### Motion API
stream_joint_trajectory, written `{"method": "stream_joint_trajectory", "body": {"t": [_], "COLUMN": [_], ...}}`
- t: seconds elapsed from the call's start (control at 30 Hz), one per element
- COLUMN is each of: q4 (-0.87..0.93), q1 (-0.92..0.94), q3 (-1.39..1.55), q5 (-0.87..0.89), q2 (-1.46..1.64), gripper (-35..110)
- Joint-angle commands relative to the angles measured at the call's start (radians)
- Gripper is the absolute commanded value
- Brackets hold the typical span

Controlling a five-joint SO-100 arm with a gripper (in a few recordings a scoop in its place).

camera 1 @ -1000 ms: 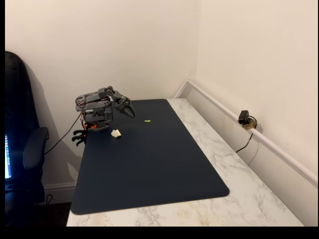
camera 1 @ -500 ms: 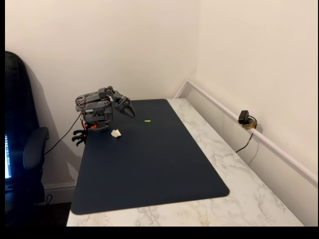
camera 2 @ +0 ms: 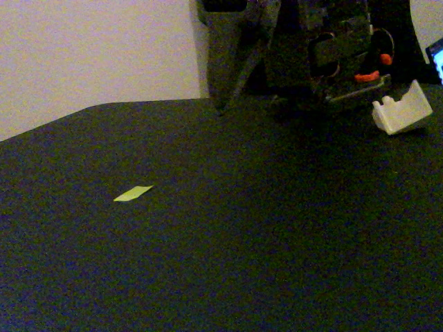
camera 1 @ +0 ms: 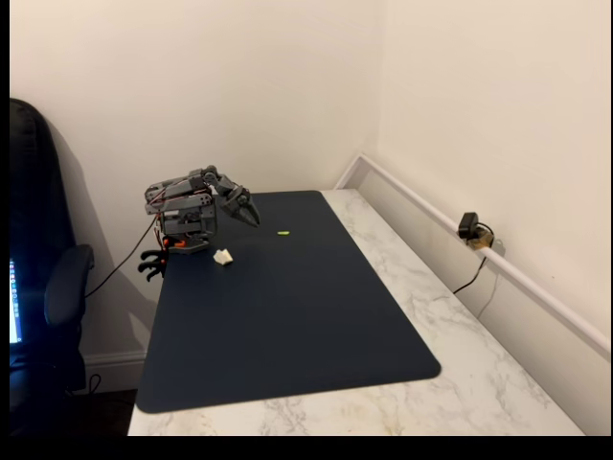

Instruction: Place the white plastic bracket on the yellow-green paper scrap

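The white plastic bracket (camera 1: 223, 256) lies on the dark mat (camera 1: 287, 316) near its far left corner, just in front of the arm's base; it shows as a notched lump (camera 2: 403, 111) in the close fixed view. The yellow-green paper scrap (camera 1: 283, 232) lies flat on the mat to the bracket's right and a little farther back, seen as a thin sliver (camera 2: 133, 194) in the close view. My gripper (camera 1: 253, 219) hangs folded over the mat's back edge, above and between the two, touching neither. Its dark fingers meet at a point (camera 2: 221, 108), shut with nothing in them.
The mat covers most of a white marble table (camera 1: 450, 326). A white rail (camera 1: 498, 264) runs along the right wall with a small black device (camera 1: 469, 227) and cable on it. A dark office chair (camera 1: 43, 287) stands left of the table.
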State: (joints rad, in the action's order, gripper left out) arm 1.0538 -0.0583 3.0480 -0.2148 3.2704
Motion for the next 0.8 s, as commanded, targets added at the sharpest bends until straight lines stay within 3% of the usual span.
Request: {"method": "stream_joint_trajectory", "body": {"t": [0.0, 0.27, 0.5, 0.77], "q4": [-0.029, 0.0, 0.044, 0.189], "q1": [-0.02, -0.038, -0.055, -0.206], "q3": [-0.017, -0.221, -0.666, -0.833], "q5": [0.132, 0.255, 0.241, 0.443], "q2": [0.034, -0.028, -0.588, -0.785], "gripper": [0, 0, 0, 0]}}
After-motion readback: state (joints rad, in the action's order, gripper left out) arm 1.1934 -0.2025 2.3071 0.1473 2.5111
